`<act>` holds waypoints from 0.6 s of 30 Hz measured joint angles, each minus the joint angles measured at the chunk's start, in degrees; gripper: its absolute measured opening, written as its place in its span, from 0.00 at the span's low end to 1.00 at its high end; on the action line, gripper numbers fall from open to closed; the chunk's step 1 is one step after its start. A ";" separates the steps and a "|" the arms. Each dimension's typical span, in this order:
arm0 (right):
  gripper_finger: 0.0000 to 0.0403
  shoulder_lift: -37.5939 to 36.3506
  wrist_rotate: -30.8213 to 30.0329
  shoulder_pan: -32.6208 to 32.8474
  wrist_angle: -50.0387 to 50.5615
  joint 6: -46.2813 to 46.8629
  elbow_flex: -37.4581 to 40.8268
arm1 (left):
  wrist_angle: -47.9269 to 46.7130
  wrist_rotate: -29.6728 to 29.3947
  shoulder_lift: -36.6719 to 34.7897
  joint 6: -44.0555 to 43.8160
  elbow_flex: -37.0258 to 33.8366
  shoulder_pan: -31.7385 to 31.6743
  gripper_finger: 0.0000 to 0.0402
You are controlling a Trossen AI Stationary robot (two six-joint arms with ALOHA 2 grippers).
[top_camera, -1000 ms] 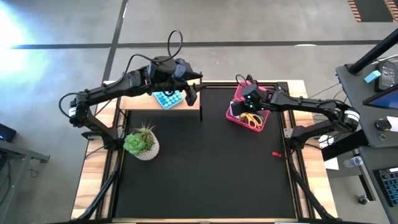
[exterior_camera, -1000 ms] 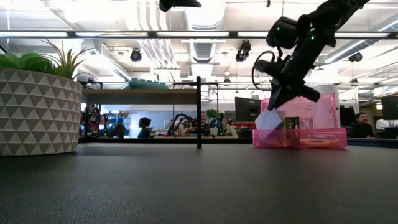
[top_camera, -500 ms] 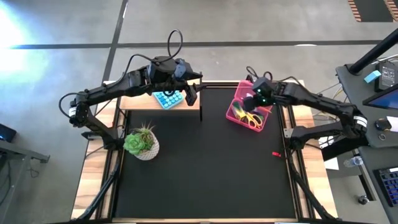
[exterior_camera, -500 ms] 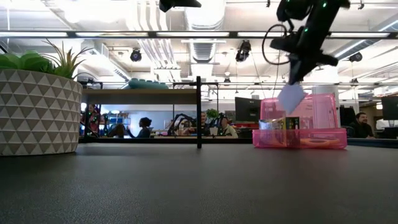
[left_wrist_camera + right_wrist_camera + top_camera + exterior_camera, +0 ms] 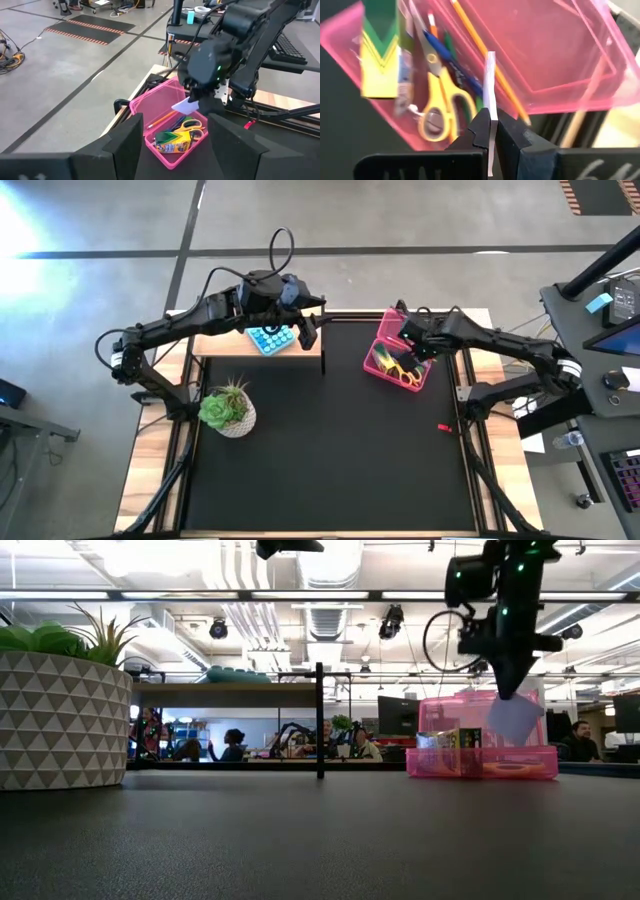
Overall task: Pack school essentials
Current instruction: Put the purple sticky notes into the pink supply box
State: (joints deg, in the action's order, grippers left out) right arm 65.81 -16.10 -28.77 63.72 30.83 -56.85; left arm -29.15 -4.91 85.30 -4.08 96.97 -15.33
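While hovering above the open pink plastic case point(image 5: 398, 362), the right gripper point(image 5: 490, 131) is pinching a thin lilac square note pad point(image 5: 491, 95); yellow-handled scissors point(image 5: 442, 102) are lying below it.

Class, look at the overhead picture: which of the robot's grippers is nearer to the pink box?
The right gripper. It hangs directly over the pink box, pinching a note pad. The left gripper waits at the table's far edge, well to the side of the box.
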 joint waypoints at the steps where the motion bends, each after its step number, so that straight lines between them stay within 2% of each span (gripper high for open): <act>1: 0.02 0.80 -0.80 0.02 -0.03 -1.72 0.04 | 0.02 0.00 0.00 0.00 0.00 -0.02 0.51; 6: 0.02 3.96 -5.75 0.00 -0.14 -8.33 -0.01 | 0.13 0.00 0.01 0.00 0.00 -0.04 0.51; 18: 0.02 11.34 -5.48 0.79 -2.02 -15.96 -0.03 | 0.13 -0.04 0.04 -0.02 0.00 -0.04 0.51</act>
State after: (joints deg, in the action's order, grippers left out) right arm 77.15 -21.59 -27.99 61.70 14.88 -56.88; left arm -29.02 -4.95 85.34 -4.10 96.97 -15.38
